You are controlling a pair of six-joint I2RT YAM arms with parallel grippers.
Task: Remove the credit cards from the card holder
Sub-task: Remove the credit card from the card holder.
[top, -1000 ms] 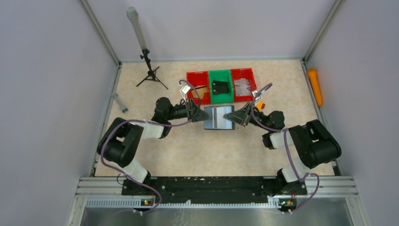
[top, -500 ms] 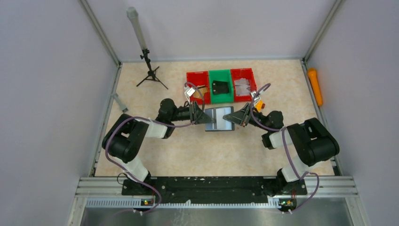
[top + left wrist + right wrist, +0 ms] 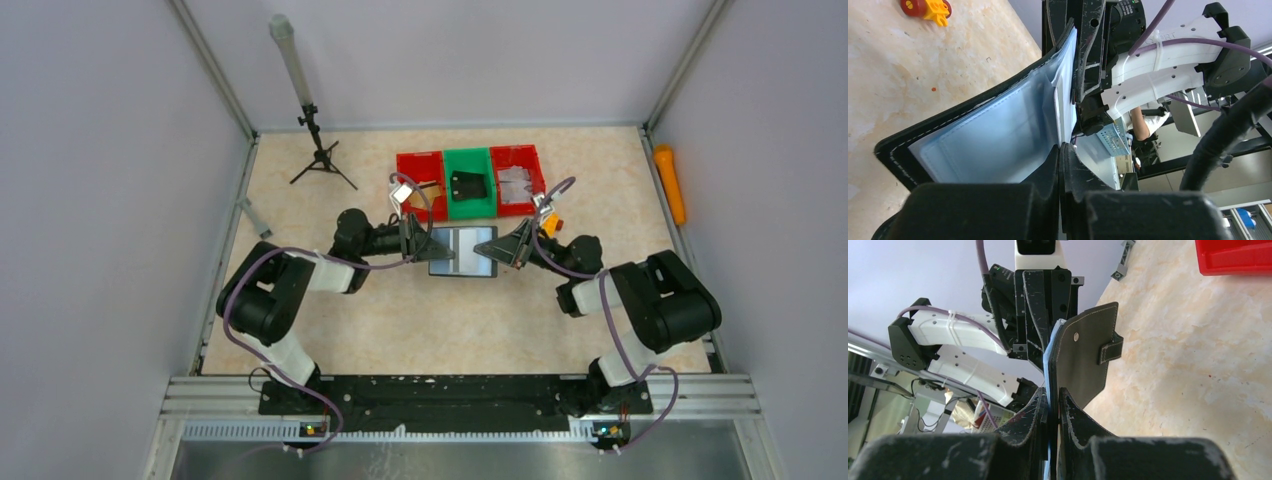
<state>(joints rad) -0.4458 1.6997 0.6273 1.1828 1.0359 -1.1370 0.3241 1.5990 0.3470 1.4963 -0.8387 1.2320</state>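
Note:
The card holder is held open above the table between both grippers, its pale grey-blue inside facing up. My left gripper is shut on an inner sheet near the middle fold. In the left wrist view my gripper pinches a thin edge beside the blue lining. My right gripper is shut on the right edge. In the right wrist view my gripper clamps the black outer flap, which shows its snap and closing tab. No card shows clearly; a pale sheet stands edge-on in the fold.
Behind the holder stand a red bin, a green bin with a small lumpy black case, and a red bin with pale items. A tripod is far left, an orange object far right. A red-yellow toy lies nearby.
My left gripper closed on the holder's inner sheet. The holder now lies a little wider and flatter. The right gripper barely moved.

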